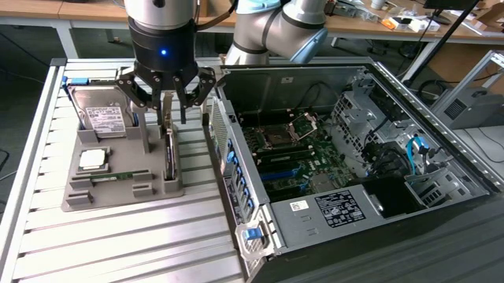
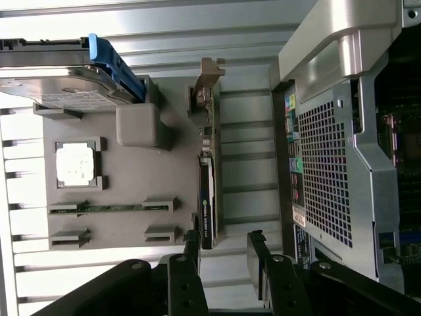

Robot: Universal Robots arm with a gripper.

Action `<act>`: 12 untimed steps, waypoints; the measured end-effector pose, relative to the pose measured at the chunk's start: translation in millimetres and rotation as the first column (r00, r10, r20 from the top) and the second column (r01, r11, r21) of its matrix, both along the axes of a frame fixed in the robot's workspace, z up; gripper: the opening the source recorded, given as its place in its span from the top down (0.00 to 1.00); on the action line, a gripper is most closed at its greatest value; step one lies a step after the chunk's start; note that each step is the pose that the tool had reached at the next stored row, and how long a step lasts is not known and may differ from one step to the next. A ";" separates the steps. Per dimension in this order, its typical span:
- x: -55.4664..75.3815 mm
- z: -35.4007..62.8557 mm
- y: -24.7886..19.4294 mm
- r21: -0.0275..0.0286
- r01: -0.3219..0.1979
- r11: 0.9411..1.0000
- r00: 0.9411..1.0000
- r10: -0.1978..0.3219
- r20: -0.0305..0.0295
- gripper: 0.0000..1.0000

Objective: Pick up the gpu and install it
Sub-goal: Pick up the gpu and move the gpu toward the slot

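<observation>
The gpu (image 1: 169,152) stands on its long edge in a slot along the side of the grey holder tray (image 1: 118,197) that faces the case. In the wrist view the gpu (image 2: 209,178) is a dark card with a silver bracket at its far end. My gripper (image 1: 167,106) hangs just above the card, open and holding nothing. In the wrist view the gripper (image 2: 223,240) has the card's near end between its fingers, close beside one fingertip (image 2: 193,242); I cannot tell whether they touch.
The tray also holds a silver hard drive (image 1: 102,112) with a blue clip, a processor chip (image 1: 93,158) and a green memory stick (image 1: 110,175). On the exterior view's right, the open computer case (image 1: 441,147) shows its motherboard (image 1: 291,159). Its perforated wall (image 2: 322,171) is close to the gripper.
</observation>
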State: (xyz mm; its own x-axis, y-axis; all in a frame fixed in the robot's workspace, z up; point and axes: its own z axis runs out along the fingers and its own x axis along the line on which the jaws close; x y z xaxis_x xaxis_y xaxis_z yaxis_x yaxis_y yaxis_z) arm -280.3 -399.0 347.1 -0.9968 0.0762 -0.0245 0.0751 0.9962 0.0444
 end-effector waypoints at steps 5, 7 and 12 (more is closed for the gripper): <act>0.0 -0.9 0.0 0.000 0.000 1.000 1.000 0.000 0.000 0.58; 0.0 -1.8 0.0 0.000 0.000 1.000 1.000 0.000 0.000 0.58; 0.0 -3.7 0.0 0.000 0.000 1.000 1.000 0.000 0.000 0.58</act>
